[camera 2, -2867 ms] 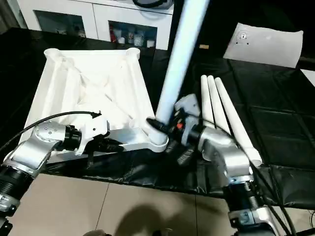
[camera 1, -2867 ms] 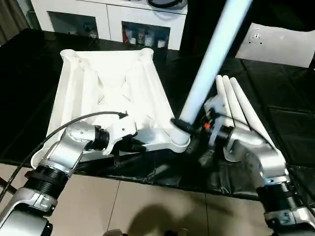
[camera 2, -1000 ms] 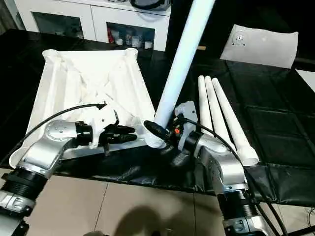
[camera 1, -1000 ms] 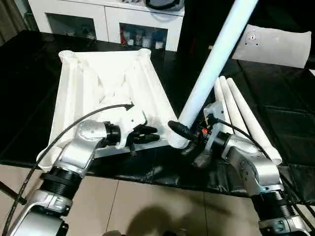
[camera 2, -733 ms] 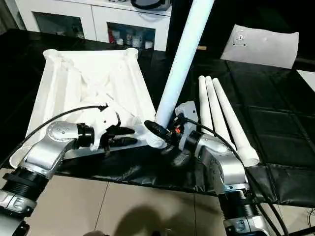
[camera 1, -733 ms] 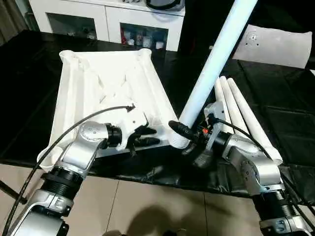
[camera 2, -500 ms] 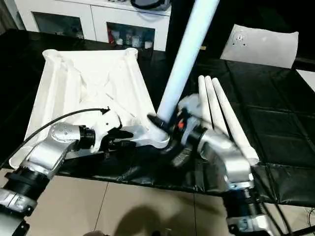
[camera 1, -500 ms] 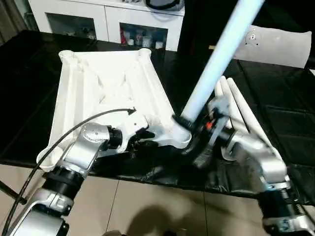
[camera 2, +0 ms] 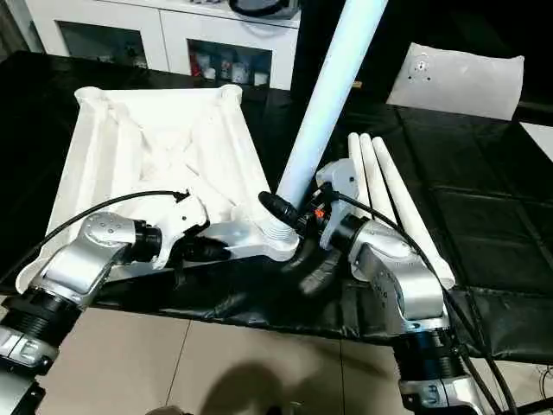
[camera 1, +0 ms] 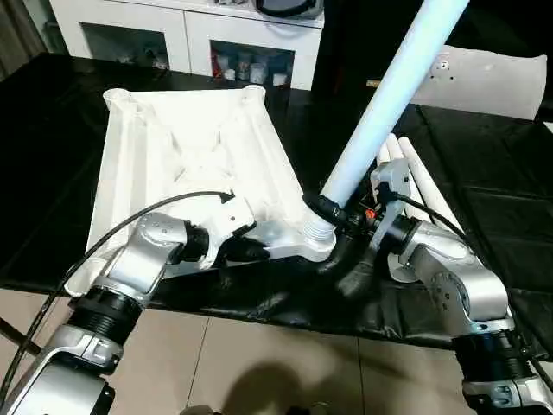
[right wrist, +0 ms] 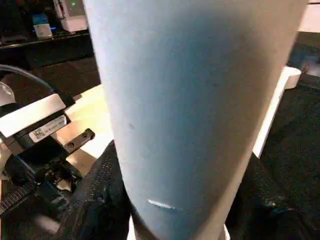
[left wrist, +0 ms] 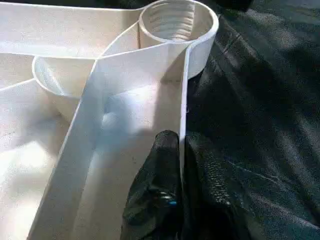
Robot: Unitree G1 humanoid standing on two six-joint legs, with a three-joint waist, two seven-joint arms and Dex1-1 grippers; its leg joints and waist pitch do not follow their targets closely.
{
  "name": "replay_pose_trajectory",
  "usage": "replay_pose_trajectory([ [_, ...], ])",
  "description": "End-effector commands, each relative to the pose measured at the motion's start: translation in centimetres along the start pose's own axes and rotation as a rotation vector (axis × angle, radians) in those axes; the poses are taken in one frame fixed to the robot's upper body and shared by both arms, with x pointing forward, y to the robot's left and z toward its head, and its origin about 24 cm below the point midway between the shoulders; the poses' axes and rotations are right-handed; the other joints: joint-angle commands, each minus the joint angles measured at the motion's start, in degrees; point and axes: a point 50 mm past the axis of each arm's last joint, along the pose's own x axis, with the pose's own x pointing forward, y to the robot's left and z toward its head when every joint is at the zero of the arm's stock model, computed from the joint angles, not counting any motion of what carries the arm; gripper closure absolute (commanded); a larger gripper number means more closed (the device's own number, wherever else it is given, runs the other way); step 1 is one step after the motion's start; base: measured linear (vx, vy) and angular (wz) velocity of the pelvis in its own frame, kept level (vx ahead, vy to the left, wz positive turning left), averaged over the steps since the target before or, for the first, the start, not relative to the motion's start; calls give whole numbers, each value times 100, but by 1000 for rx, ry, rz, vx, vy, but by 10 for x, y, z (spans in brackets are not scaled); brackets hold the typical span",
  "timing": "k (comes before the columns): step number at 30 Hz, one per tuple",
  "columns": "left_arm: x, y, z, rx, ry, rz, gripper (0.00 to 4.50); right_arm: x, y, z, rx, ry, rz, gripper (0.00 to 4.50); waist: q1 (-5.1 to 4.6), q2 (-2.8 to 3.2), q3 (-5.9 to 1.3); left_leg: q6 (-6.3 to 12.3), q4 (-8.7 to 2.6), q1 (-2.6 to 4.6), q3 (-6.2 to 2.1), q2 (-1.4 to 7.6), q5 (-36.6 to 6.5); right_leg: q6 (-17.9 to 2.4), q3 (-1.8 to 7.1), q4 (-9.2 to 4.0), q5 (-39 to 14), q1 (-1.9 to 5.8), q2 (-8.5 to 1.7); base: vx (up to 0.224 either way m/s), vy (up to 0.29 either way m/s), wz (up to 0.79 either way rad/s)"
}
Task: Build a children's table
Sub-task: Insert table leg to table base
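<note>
The white tabletop [camera 1: 190,147] lies upside down on the black cloth, ribs up. My left gripper [camera 1: 251,251] is shut on its near rim, one finger on each side of the wall [left wrist: 181,137]. My right gripper [camera 1: 333,233] is shut on a long white leg [camera 1: 389,95] that leans up and away to the right. The leg's lower end is held above the near right corner socket [camera 1: 313,245]. In the left wrist view that socket [left wrist: 177,20] shows a bare threaded inside. Three more legs [camera 2: 389,190] lie side by side on the cloth behind my right arm.
A white cabinet [camera 1: 190,35] with dark compartments stands at the back. A white pillow-like slab [camera 1: 492,78] lies at the back right. The cloth's front edge [camera 1: 259,307] runs just below both grippers, with tiled floor [camera 1: 259,363] beneath.
My left gripper's fingers, open beside the near rim a second ago, have shut on it. My right gripper has shifted the leg's lower end up above the corner socket.
</note>
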Motion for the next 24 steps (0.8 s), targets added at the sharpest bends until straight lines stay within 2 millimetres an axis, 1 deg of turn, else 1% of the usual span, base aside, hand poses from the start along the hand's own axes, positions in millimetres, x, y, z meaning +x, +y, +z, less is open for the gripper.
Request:
replay_pose_trajectory([
  [1,2,-1,1,31,35,-10,450,-5,-4,2,-10,0,-25,255,24,105,-454,492,-438,-12,-227,632,356,-1225,495,-342,-479,426,-741,0,0,0],
  [3,2,-1,1,41,42,-9,450,-5,-5,0,-10,4,-31,255,19,102,-451,475,-439,-21,-226,629,319,-1211,494,-352,-537,436,-744,0,0,0],
  [4,2,-1,1,41,42,-9,450,-5,-5,0,-10,4,-31,255,19,109,-450,464,-440,-20,-228,629,302,-1208,493,-355,-566,437,-745,0,0,0],
  [5,2,-1,1,41,38,-9,450,-5,-6,0,-9,6,-33,255,16,102,-451,444,-438,-18,-225,627,282,-1195,495,-360,-601,436,-743,0,0,0],
  [6,2,-1,2,45,30,-9,450,-6,-6,-2,-8,9,-35,255,21,117,-447,431,-440,-15,-225,627,256,-1191,493,-368,-643,434,-741,0,0,0],
  [7,2,-1,3,47,23,-9,450,-6,-6,-3,-6,15,-37,255,18,112,-446,416,-442,-12,-224,632,235,-1183,495,-370,-655,429,-738,0,0,0],
  [11,0,-2,4,95,-7,-28,450,-9,-9,-17,-5,82,-55,255,18,115,-458,431,-438,-14,-229,631,317,-1219,493,-346,-495,431,-734,0,0,0],
  [12,-2,-3,2,115,-9,-38,450,-10,-10,-22,-7,107,-64,255,15,112,-456,448,-437,-16,-224,628,319,-1230,494,-353,-467,431,-735,0,0,0],
  [13,-3,-3,1,121,-9,-41,450,-10,-10,-23,-8,112,-66,255,10,104,-458,451,-438,-29,-227,622,330,-1235,494,-344,-446,440,-735,0,0,0],
  [14,-4,-3,0,119,-6,-46,450,-10,-11,-25,-5,119,-70,255,11,93,-458,455,-438,-25,-224,620,320,-1233,493,-351,-464,440,-739,0,0,0],
  [15,-5,-3,-2,111,-3,-47,450,-10,-11,-26,-2,123,-71,255,7,98,-455,444,-438,-31,-223,616,296,-1231,492,-343,-491,448,-738,0,0,0],
  [16,-9,-3,-6,100,9,-47,450,-9,-10,-28,4,127,-68,255,3,98,-449,436,-442,-23,-221,625,267,-1220,496,-354,-541,440,-740,0,0,0],
  [17,-12,-3,-8,107,16,-52,450,-8,-10,-29,12,129,-62,255,0,74,-448,432,-443,-21,-220,626,237,-1202,495,-363,-619,439,-743,0,0,0],
  [18,-14,-3,-10,112,18,-52,450,-7,-9,-30,18,130,-55,255,0,90,-439,418,-447,-26,-220,621,194,-1188,496,-371,-707,437,-745,0,0,0],
  [19,-15,-2,-10,107,16,-44,450,-6,-8,-30,20,134,-49,255,-6,63,-438,408,-449,-24,-217,625,162,-1179,497,-367,-766,434,-745,0,0,0],
  [20,-15,-2,-10,104,14,-38,450,-5,-7,-31,23,138,-42,255,-5,76,-434,400,-451,-17,-217,627,158,-1175,496,-372,-795,427,-742,0,0,0],
  [22,-16,-2,-10,109,7,-38,450,-3,-6,-33,22,141,-34,255,-13,42,-430,402,-454,-17,-213,628,132,-1144,494,-385,-902,424,-742,0,0,0],
  [23,-16,-2,-10,110,5,-39,450,-2,-6,-33,21,141,-34,255,-15,57,-431,392,-451,-27,-213,623,135,-1123,498,-384,-941,427,-749,0,0,0],
  [24,-16,-3,-9,108,-10,-51,450,-1,-5,-33,23,140,-27,255,-19,46,-433,388,-451,-21,-213,627,154,-1109,497,-385,-936,422,-745,0,0,0],
])
